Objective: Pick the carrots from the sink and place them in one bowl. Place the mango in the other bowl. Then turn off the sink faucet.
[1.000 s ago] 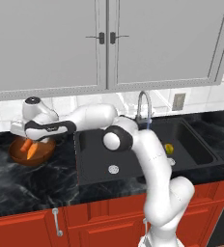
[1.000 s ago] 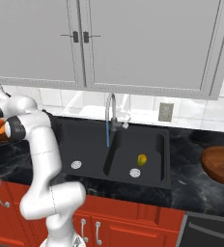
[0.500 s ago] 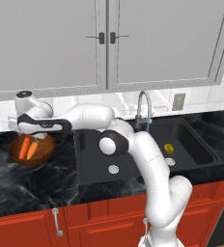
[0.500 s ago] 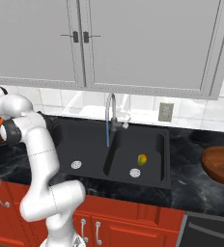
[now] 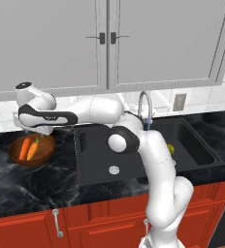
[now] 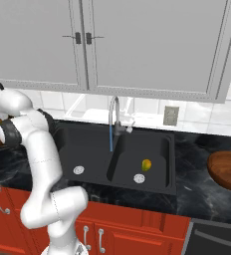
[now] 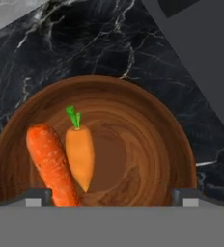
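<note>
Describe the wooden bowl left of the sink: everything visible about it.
The bowl is round, shallow and glossy brown wood with ringed grain. It sits upright on the black marbled counter, left of the sink. Two carrots lie side by side in it, one darker orange, the paler with a green top. The gripper hangs above, touching nothing.

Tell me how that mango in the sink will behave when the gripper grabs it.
The mango looks small, roundish and smooth, so it will probably roll across the flat floor of the sink if nudged off-centre. Water runs from the faucet into the sink, so its skin may be wet and slippery. It seems firm and light enough for a centred pinch.
</note>
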Robot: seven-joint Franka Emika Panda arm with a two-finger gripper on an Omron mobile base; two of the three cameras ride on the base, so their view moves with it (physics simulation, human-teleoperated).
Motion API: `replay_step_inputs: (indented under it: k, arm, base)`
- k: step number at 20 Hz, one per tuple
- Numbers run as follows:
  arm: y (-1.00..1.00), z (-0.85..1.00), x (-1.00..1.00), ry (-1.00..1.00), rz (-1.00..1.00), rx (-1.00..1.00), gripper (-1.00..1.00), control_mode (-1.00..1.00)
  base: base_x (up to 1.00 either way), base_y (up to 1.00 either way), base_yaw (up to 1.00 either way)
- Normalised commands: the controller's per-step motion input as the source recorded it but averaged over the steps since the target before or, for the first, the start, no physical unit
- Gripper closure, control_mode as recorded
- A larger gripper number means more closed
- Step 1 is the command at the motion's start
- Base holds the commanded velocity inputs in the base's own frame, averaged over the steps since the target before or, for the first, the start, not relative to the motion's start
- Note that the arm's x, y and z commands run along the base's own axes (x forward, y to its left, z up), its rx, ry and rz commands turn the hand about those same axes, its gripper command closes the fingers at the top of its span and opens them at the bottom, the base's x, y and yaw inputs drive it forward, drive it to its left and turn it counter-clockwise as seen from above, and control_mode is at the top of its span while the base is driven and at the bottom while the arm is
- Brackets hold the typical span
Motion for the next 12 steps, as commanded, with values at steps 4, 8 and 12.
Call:
replay_step_inputs:
  k: [4,8,12]
  arm:
    - [-0.95,0.03,-0.88,0.00,-0.08,0.00,-1.00,-1.00]
    - [-1.00,0.14,-0.84,0.00,-0.08,0.10,-1.00,-1.00]
    - [-1.00,0.18,-0.84,0.00,-0.08,0.12,-1.00,-1.00]
  base:
    - [0.00,0.00,0.00]
    - [0.00,0.00,0.00]
    - [0.00,0.00,0.00]
